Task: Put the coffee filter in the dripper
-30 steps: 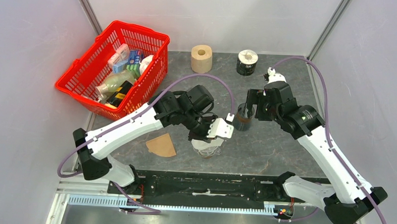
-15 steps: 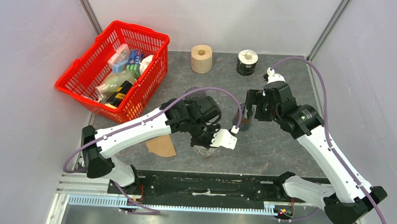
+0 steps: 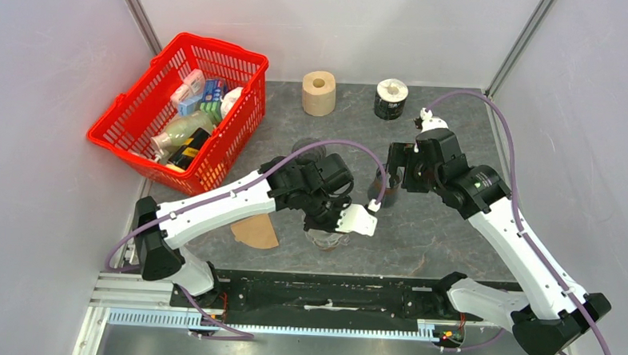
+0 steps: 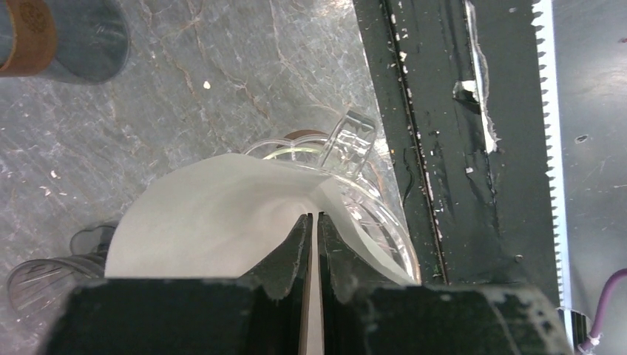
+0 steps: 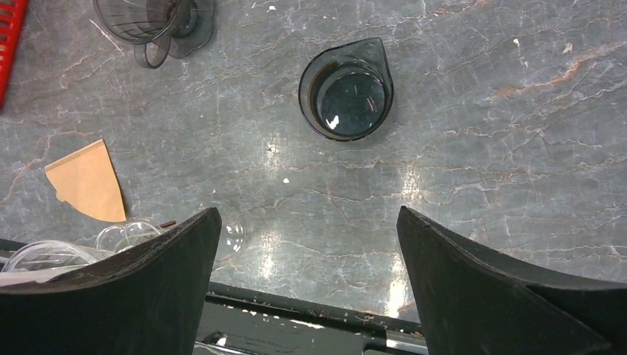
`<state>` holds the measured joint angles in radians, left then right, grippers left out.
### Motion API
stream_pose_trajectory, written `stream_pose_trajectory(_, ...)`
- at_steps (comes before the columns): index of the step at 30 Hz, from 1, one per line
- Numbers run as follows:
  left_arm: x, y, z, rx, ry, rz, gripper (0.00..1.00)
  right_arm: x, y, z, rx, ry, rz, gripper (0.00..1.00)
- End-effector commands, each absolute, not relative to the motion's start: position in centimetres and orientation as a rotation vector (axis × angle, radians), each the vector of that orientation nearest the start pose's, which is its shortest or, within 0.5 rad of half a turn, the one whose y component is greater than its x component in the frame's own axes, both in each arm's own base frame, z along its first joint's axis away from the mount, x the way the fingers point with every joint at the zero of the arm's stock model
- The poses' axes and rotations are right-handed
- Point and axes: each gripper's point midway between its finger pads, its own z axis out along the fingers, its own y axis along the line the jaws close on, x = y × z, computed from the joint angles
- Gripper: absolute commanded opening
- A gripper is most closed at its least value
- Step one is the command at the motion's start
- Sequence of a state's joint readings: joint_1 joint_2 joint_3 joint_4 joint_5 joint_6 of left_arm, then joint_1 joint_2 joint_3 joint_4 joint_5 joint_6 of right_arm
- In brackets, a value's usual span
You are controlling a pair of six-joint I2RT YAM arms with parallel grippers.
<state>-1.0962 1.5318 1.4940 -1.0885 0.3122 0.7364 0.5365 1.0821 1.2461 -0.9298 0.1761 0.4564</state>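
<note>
The left arm (image 3: 214, 201) reaches from its near-left base rightward to the middle, its wrist bent down. The left gripper (image 4: 311, 219) points downward, fingers pressed almost together. The right arm (image 3: 516, 242) stretches from the near-right base far and leftward. The right gripper (image 5: 307, 213) faces down, its jaws spread wide and holding nothing.

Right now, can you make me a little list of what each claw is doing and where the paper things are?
left claw: shut, pinching the white filter
white filter: at the mouth of the clear dripper, not let go yet
right claw: open, holding nothing, above the table
dark cup: standing on the table, beyond the right claw
brown filter: lying flat on the table, untouched
red basket: far left corner of the table
</note>
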Motion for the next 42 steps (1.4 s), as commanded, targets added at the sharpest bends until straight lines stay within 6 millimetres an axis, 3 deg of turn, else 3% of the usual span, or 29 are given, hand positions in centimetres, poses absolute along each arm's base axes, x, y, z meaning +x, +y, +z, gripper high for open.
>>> stream_pose_trajectory(1,14.1,-32.0,19.0,-2.904,-1.982,0.615,0.12,24.9,13.3,24.9,0.008,2.324,0.308,0.97)
stream_pose_trajectory(19,12.5,-31.3,18.2,-2.905,-1.879,0.640,0.12,24.7,13.3,24.9,0.006,2.323,0.311,0.97)
stream_pose_trajectory(42,13.3,-31.5,18.0,-2.926,-1.898,0.572,0.18,24.4,13.2,25.3,0.012,2.311,0.326,0.97)
